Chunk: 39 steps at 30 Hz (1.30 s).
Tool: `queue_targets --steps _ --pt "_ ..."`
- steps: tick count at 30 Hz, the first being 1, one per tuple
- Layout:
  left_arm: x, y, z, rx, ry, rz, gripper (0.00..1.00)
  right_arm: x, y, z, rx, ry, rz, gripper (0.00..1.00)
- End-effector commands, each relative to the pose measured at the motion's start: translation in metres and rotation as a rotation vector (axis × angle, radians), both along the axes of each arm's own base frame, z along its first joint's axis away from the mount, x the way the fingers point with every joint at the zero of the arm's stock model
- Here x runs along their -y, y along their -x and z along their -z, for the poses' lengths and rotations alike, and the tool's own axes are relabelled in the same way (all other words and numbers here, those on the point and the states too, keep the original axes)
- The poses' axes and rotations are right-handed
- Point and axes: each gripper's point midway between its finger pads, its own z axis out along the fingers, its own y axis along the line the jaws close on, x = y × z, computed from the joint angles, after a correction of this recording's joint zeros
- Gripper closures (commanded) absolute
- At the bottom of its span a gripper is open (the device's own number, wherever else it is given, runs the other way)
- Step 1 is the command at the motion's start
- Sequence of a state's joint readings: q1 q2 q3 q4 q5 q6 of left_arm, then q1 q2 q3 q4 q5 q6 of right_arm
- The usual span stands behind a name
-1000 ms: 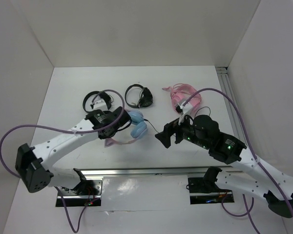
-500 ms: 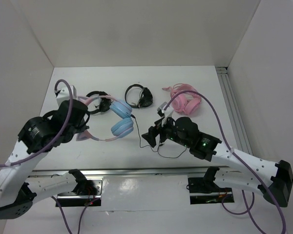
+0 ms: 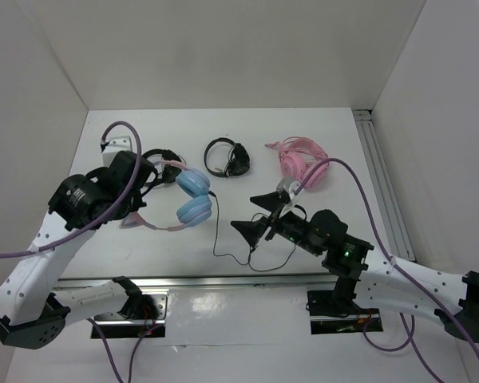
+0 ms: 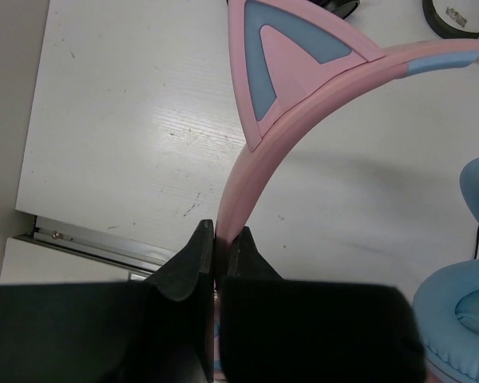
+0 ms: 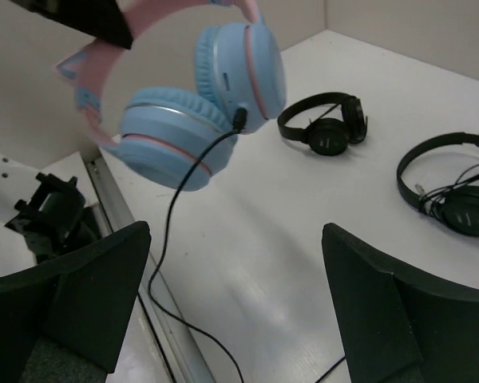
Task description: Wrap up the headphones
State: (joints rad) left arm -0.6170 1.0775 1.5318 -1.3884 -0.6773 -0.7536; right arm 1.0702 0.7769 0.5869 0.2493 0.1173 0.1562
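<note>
The headphones [image 3: 193, 196] are held up in the air above the left half of the worktop [image 3: 144, 128], about halfway between its far edge and its near edge. The two light blue ear cups [image 5: 176, 144] hang side by side on the right end. The thin pink headband [image 4: 255, 183] curves from them toward the left edge, and one pink and blue cat ear [image 4: 291, 56] stands on it.

The left pincer [image 4: 220, 243] is closed on the headband, with its two black fingers pressed on both sides of the thin band, just beside the cat ear.

A thin black cable [image 3: 215, 231] is plugged into one ear cup. It drops straight down to the worktop and then lies in a loose curve along the near edge, toward the right.

The right pincer [image 3: 247, 230] is opened wide and grips nothing. It is near the middle of the near edge, just to the right of the hanging cable, and its fingers point toward the left side. In the right wrist view the cable hangs in front of the open fingers, closer to the left one.

Near the far edge lie two black headphones [image 3: 227, 157], one partly hidden behind the left arm, and all-pink headphones [image 3: 302, 159] toward the far right corner
</note>
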Motion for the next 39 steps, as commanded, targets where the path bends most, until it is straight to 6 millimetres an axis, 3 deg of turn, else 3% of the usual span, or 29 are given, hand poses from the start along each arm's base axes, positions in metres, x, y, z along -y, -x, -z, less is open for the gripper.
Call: queue_targets --steps 1,3,12,13,15,17,27,32,39 --pt "0.001 -0.013 -0.016 0.077 0.031 -0.02 1.0 -0.02 0.015 0.004 0.027 0.04 -0.129 0.07" --pt "0.007 -0.017 -0.022 0.097 0.073 -0.012 1.0 -0.025 0.015 0.022 0.002 0.081 -0.14 0.07" --pt "0.016 -0.03 -0.046 0.141 0.145 0.013 1.0 -0.054 0.032 0.055 0.004 0.034 -0.292 0.09" --pt "0.016 -0.03 -0.049 0.147 0.143 0.019 1.0 -0.057 0.031 0.066 -0.009 0.053 -0.292 0.11" --pt "0.017 -0.032 -0.054 0.156 0.157 0.016 1.0 -0.065 0.033 0.064 0.005 0.033 -0.31 0.11" --pt "0.02 -0.033 -0.055 0.149 0.159 0.031 1.0 -0.069 0.028 0.079 -0.009 0.053 -0.3 0.12" --pt "0.023 -0.038 -0.064 0.17 0.197 0.039 1.0 -0.07 -0.002 0.098 0.035 0.031 -0.228 0.2" --pt "0.019 -0.038 -0.07 0.184 0.202 0.035 1.0 -0.068 -0.014 0.098 0.053 0.024 -0.204 0.29" --pt "0.021 -0.04 -0.074 0.188 0.205 0.047 1.0 -0.061 -0.025 0.097 0.061 0.03 -0.176 0.29"
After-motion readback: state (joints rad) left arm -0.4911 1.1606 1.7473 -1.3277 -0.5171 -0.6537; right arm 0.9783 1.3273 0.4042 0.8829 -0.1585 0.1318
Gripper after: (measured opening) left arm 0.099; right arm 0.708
